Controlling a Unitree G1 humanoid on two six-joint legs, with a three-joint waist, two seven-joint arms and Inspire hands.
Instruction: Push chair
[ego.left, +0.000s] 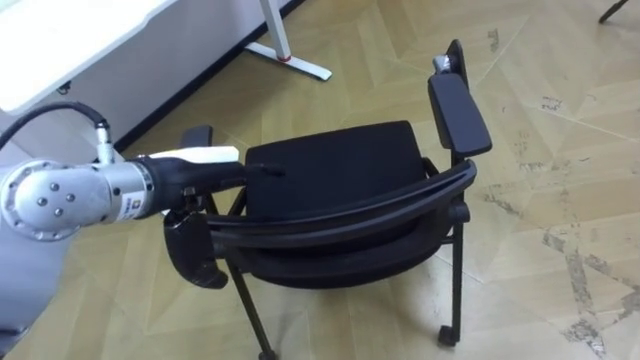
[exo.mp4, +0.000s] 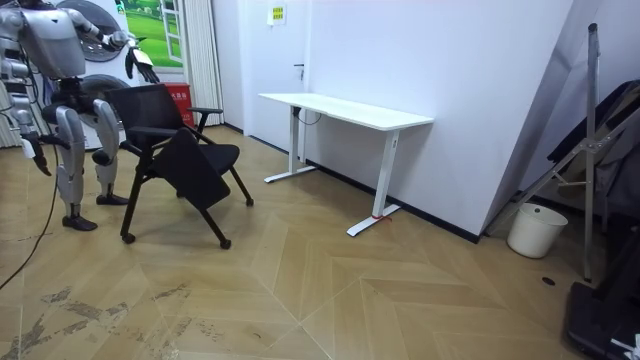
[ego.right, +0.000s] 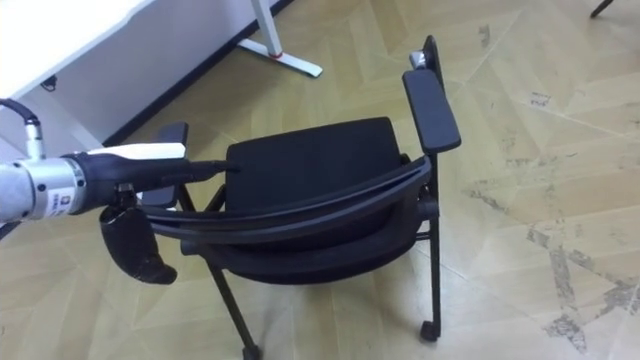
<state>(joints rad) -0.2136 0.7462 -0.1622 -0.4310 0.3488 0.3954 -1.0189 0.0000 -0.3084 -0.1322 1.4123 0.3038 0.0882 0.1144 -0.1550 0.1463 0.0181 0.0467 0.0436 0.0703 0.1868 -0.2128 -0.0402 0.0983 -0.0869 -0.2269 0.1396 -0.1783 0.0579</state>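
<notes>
Where chair (ego.left: 330, 165) stands, parquet flr (ego.left: 540, 60); desk (exo.mp4: 345, 108) nearby.

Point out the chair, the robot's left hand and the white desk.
chair (ego.left: 330, 165): left eye view, on the seat cushion.
left hand (ego.left: 205, 172): left eye view, on the back of the hand, at the chair's backrest.
white desk (exo.mp4: 350, 108): room view, on the tabletop.

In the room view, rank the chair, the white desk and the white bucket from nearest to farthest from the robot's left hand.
1. chair, right at the left hand, room view's left.
2. white desk, middle, along the wall.
3. white bucket, far right, on the floor.
</notes>
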